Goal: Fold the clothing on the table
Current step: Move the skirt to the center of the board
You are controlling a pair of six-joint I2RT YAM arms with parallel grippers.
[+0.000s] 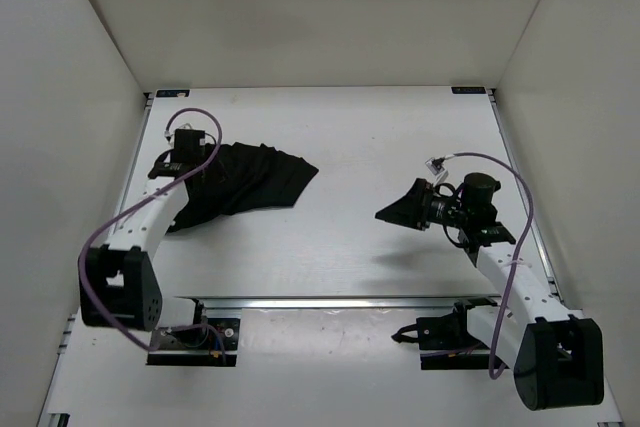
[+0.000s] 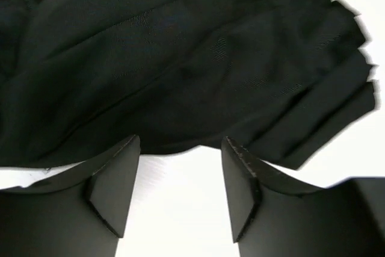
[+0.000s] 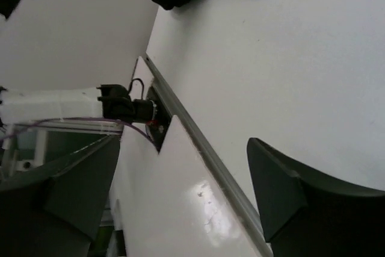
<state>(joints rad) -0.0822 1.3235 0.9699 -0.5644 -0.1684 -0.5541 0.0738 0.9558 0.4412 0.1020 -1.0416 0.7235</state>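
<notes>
**Nearer arm: the left**

We see the clothing (image 1: 250, 185) on the left half of the table (image 1: 380, 127), its long axis running 8 to 2 o'clock from above. Our left gripper (image 2: 180, 148), jaws spread and empty, hovers at its 9 o'clock edge, pointing down. The right gripper (image 3: 183, 142), likewise spread, hangs well apart at 3 o'clock, turned sideways

White walls (image 1: 320, 7) (left, back, right)

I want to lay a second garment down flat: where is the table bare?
Bare: the far strip of table between the clothing and the back wall, and the middle stretch between the clothing and the right gripper. Crowded: the left side, where the left gripper hangs at the clothing's edge.
</notes>
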